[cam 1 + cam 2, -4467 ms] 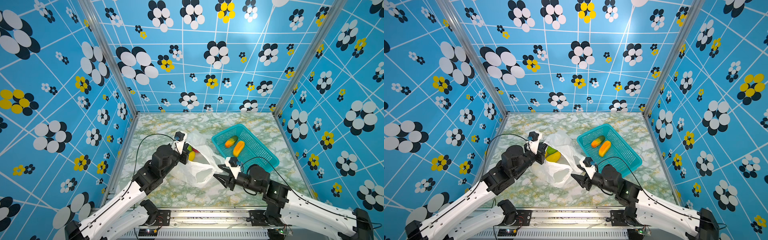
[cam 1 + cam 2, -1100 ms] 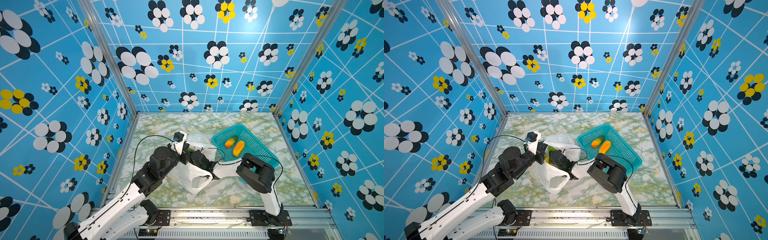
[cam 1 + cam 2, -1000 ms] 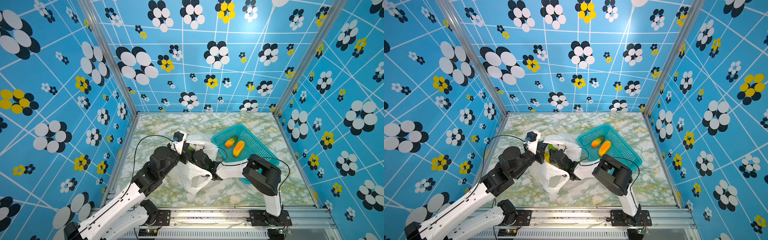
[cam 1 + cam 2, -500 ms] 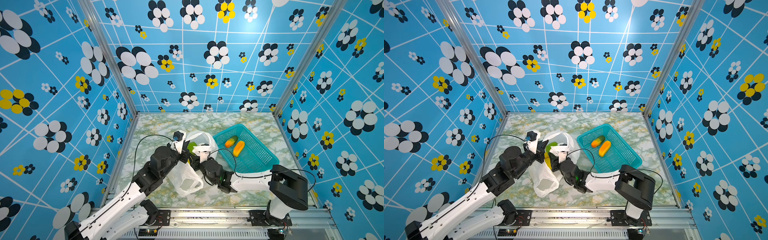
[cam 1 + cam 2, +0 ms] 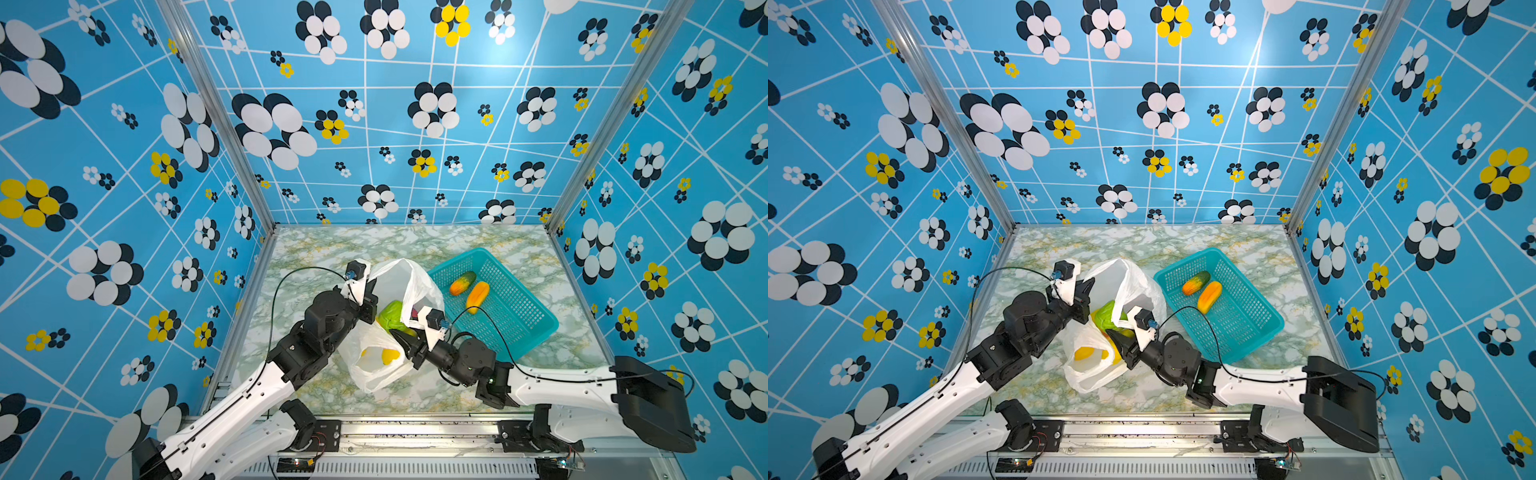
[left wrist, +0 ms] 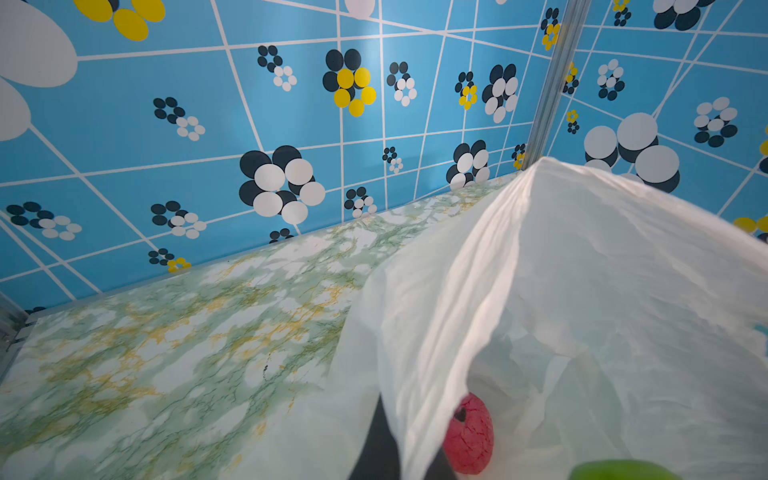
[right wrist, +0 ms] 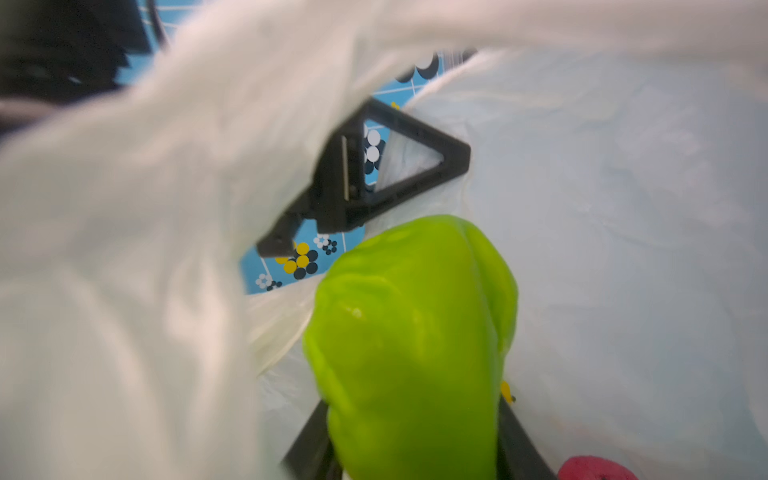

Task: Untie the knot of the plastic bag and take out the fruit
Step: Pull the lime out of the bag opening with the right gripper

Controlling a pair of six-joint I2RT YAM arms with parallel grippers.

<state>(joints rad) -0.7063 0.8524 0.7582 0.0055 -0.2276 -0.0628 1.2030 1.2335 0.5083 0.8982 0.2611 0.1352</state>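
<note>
My left end effector [image 5: 371, 291]: clamped on bag [image 5: 401, 276] rim
My right end effector [image 5: 400, 333]: gripping green fruit [image 5: 390, 318] in bag mouth
Basket [image 5: 511, 307]: at bag's 3 o'clock

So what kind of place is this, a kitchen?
Probably a robot test booth: flower-patterned walls box in a marbled tabletop, and a left arm and right arm stand on a metal rail.
</note>
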